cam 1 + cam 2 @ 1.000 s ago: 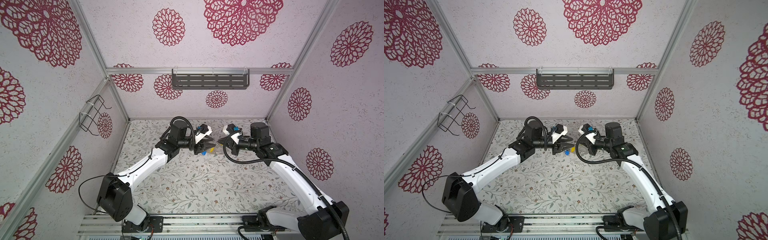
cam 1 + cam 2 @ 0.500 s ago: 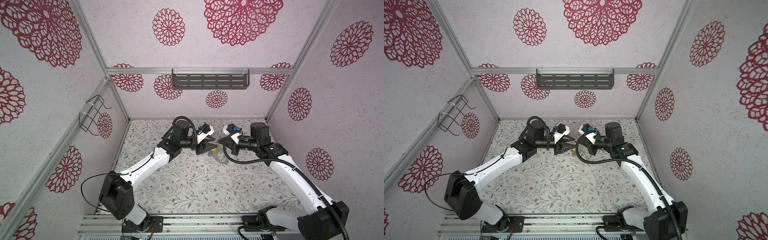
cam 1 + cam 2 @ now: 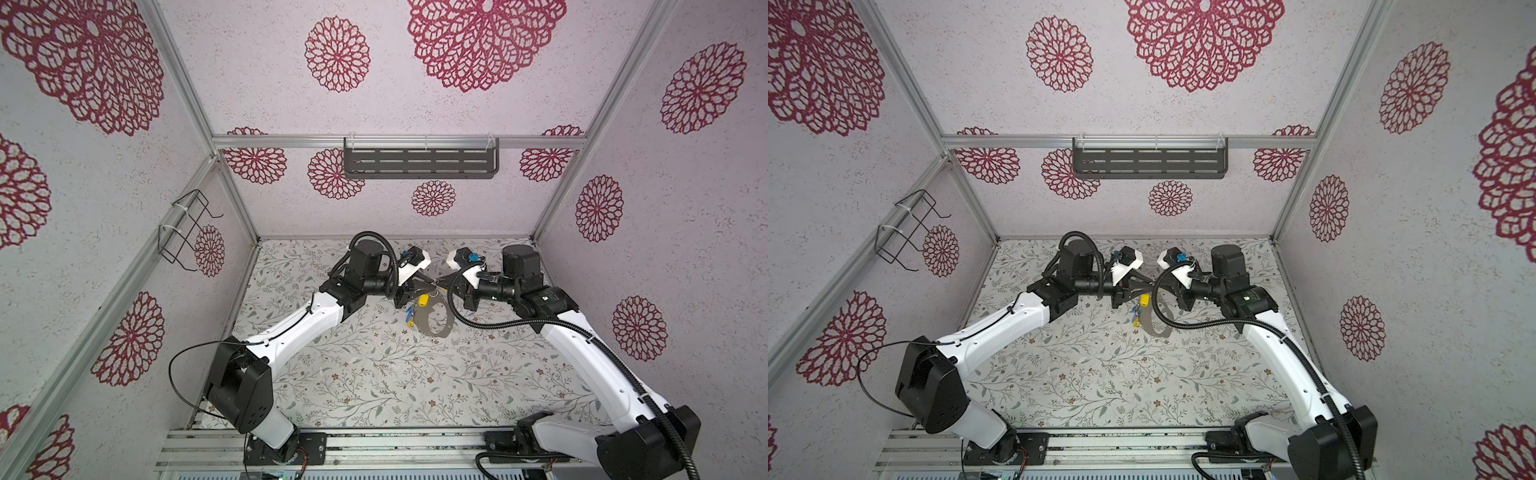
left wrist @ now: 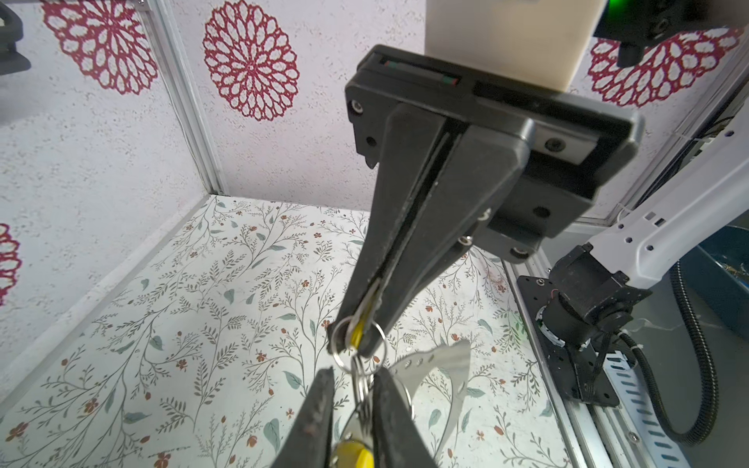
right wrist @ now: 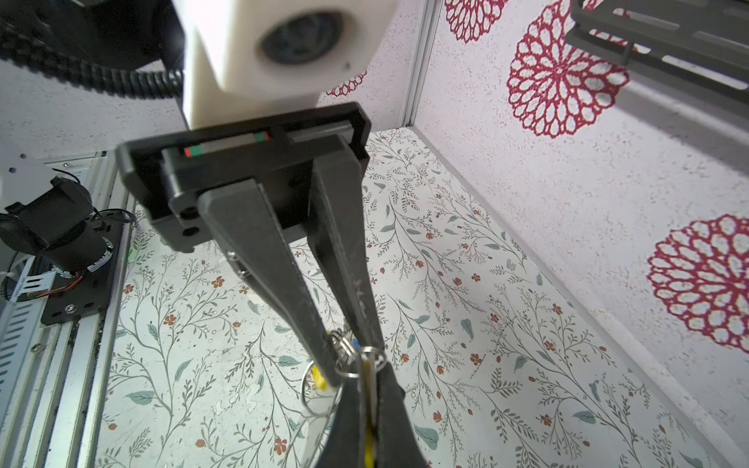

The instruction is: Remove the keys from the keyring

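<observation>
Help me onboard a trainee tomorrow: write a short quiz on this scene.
1. True or false: the right tool stands wide open.
2. Which colour is the key pinched in it? A blue, B yellow, C red.
3. Short answer: which two colours show among the keys bunched beside the keyring?
Key: 1 false; 2 B; 3 blue and yellow.

white arms [image 3: 299,328], black joints [image 3: 239,386], ribbed black cables [image 3: 482,327].
</observation>
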